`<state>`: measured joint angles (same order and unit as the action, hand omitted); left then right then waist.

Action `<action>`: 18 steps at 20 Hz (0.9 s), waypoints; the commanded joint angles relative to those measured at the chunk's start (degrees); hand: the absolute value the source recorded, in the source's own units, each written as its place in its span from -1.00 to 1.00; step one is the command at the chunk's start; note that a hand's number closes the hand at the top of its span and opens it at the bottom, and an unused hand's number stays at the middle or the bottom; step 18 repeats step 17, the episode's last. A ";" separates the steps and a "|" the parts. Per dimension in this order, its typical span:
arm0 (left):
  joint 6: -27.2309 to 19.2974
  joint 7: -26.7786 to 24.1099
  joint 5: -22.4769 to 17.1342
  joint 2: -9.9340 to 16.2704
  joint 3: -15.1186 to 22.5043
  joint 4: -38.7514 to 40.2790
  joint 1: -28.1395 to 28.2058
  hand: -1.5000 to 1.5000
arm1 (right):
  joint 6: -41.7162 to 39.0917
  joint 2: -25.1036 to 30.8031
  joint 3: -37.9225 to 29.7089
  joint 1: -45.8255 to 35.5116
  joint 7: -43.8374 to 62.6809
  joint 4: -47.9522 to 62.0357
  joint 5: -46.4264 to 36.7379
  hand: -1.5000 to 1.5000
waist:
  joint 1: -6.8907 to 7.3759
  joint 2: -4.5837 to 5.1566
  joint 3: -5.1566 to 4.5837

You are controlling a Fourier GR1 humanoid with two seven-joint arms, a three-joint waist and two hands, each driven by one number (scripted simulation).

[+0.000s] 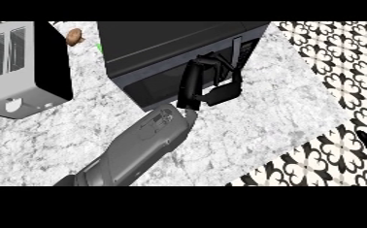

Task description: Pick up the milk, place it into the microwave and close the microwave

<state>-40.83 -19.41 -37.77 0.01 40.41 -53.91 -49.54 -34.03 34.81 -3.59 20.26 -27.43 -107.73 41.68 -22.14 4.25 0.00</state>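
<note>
Hand on door: one black hand [208,84] at the end of a grey forearm [140,149] lies against the front of the black box-shaped microwave [165,42], fingers extended and relaxed, grasping nothing — a posture that suits pushing a door, not carrying. Which arm it is cannot be told from this view; it enters low and left of centre.
Microwave door: appears shut or nearly so; no dark cavity shows.
Milk: not visible anywhere on the counter — judged to be inside the microwave, though this cannot be confirmed.
Counter edge: the grey-white marbled counter [287,105] ends at right against black-and-white patterned floor tiles [329,57].
Open room: bare counter lies right of and before the microwave.
Left-side obstacles: a silver and black toaster-like appliance [28,67] and a small brown round object [74,37] stand well apart from the hand.
</note>
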 commanded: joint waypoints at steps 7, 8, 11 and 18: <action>1.82 -1.83 -2.66 -0.02 -1.45 4.98 -4.66 1.00 | -2.98 1.28 -0.45 0.62 0.76 -0.86 5.12 -1.00 | -0.32 1.26 0.10; 1.25 -1.66 -3.20 -0.02 -1.69 5.46 -4.36 1.00 | -3.21 1.13 -0.45 1.63 0.73 -1.14 5.18 -1.00 | -1.15 1.01 0.14; 1.13 -3.04 -3.69 -0.02 -1.14 5.39 -4.21 1.00 | -3.29 2.00 -1.03 1.44 1.59 -1.71 6.30 -1.00 | -0.98 1.14 0.01; 1.06 -4.50 -4.67 -0.02 -0.96 6.34 -4.04 1.00 | -4.89 3.16 -1.74 2.61 2.45 -2.65 7.44 -1.00 | -1.68 1.11 0.10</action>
